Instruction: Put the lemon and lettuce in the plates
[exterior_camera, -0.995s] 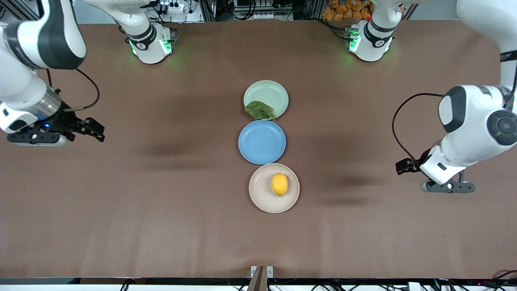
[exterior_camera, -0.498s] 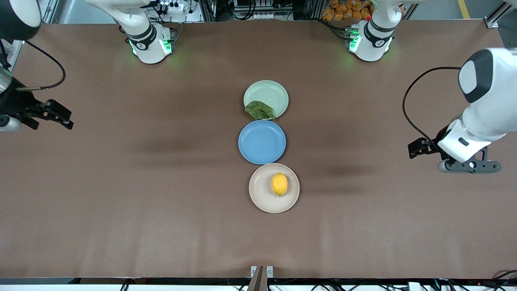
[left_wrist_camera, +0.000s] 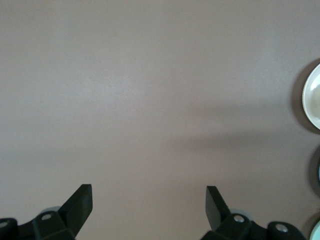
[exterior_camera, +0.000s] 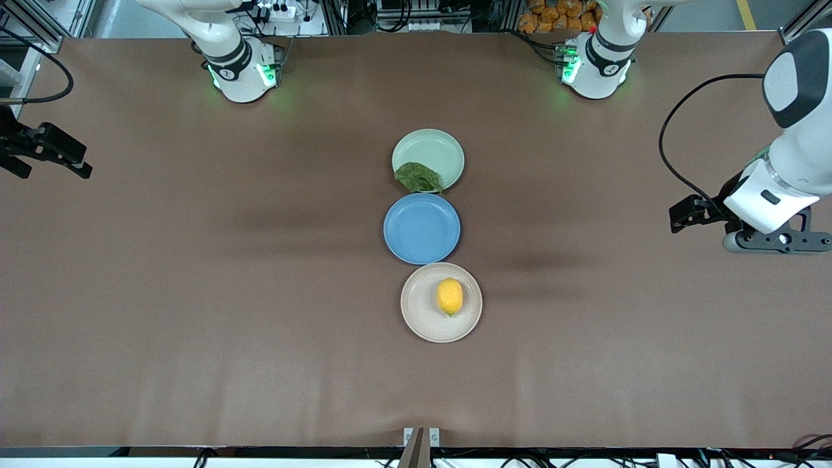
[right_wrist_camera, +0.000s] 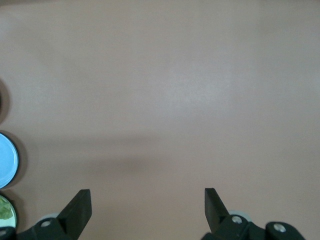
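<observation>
— Since both arms have drawn back toward the ends of the brown surface (exterior_camera: 195, 338), what sits nearest the camera?
— The small oval yellow lemon (exterior_camera: 450, 296), lying in the beige-pink round plate (exterior_camera: 416, 318). Next comes the bare round blue plate (exterior_camera: 421, 229), then the wrinkled dark green lettuce (exterior_camera: 417, 177) on the pale mint plate's (exterior_camera: 432, 149) nearer rim.
— And the grippers?
— The left gripper (left_wrist_camera: 149, 200) and right gripper (right_wrist_camera: 147, 204) are both spread wide, holding nothing, over bare surface. Both placements look done.
</observation>
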Available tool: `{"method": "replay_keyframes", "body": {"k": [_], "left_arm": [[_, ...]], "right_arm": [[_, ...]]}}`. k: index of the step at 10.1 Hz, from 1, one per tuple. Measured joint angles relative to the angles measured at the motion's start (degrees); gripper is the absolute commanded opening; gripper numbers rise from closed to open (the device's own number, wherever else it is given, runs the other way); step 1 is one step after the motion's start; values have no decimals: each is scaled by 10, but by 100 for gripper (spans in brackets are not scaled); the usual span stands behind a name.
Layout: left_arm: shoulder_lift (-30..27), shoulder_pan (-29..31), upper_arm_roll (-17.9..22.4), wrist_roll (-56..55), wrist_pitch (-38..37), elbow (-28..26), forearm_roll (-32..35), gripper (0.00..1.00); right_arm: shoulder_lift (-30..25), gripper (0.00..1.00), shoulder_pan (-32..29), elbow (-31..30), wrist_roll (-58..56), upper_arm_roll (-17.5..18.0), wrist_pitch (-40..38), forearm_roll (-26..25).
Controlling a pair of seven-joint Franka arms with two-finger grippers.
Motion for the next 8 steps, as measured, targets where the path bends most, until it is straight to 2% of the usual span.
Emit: {"method": "replay_keyframes", "body": {"k": [8], "left_arm": [[0,0,0,0,-100,59,-19,100]], "right_arm": [[0,100,0,18,0,0,-14,0]]}}
